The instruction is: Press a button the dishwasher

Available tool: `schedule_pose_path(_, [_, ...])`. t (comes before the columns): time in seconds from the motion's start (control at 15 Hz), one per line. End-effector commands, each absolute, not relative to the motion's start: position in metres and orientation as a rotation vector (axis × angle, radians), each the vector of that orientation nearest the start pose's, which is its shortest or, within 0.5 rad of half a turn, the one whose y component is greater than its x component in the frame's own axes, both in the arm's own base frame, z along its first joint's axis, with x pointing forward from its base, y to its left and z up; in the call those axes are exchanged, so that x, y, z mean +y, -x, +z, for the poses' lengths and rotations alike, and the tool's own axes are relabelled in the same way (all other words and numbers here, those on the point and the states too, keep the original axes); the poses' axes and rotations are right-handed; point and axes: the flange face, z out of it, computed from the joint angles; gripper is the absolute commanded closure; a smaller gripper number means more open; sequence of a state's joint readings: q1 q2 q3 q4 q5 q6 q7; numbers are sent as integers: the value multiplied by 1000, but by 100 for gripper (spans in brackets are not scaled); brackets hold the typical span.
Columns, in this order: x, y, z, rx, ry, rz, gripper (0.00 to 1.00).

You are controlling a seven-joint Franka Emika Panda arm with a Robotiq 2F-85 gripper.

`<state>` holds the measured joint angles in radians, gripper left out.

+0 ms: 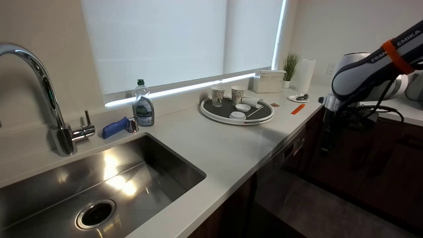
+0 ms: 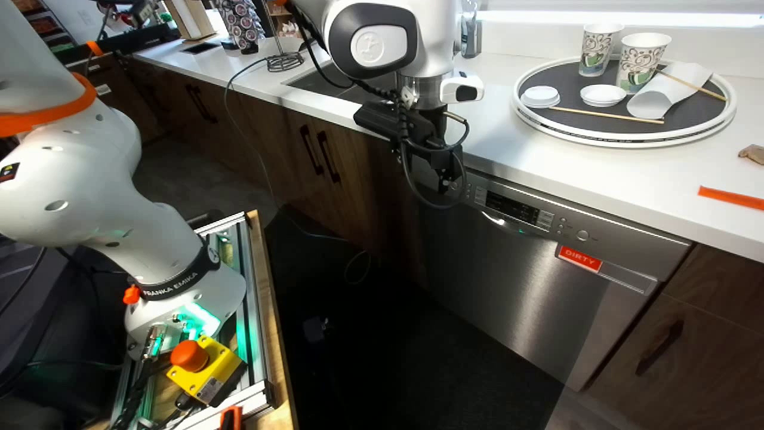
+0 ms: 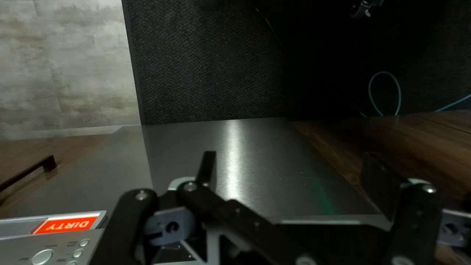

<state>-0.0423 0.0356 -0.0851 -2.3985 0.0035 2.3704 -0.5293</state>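
The dishwasher (image 2: 507, 286) has a brushed steel front under the counter. It shows dark and edge-on in an exterior view (image 1: 272, 185), and its front also shows in the wrist view (image 3: 265, 162). Its control panel has a dark display (image 2: 512, 206), small buttons and a round button (image 2: 582, 236); this round button also shows at the lower left of the wrist view (image 3: 42, 256). My gripper (image 2: 449, 179) points down in front of the panel's left end, apparently apart from it. It hangs beyond the counter edge (image 1: 325, 145). In the wrist view the gripper (image 3: 294, 171) is open and empty, fingers wide apart.
A red DIRTY sign (image 2: 579, 258) is on the dishwasher. The counter (image 1: 211, 148) overhangs it, with a round tray (image 1: 211, 115) of cups and lids. A sink (image 1: 132, 185) and wood cabinets (image 2: 674, 334) flank it. Cables loop around the wrist.
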Motion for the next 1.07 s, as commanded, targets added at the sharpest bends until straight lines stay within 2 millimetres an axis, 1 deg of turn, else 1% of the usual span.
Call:
schedule_pose_path(0.0, [-57, -490, 256, -726, 3038, 48, 0])
schedule_pose_path(0.27, [-62, -500, 221, -765, 3011, 15, 0])
schedule_pose_path(0.4, [-64, -503, 204, -756, 2997, 15, 0])
schedule_pose_path(0.6, [-62, -508, 185, -761, 2963, -21, 0])
schedule_pose_path(0.8, [-57, -516, 170, -715, 2941, -86, 0])
schedule_pose_path(1.0, [-50, -524, 162, -652, 2946, -156, 0])
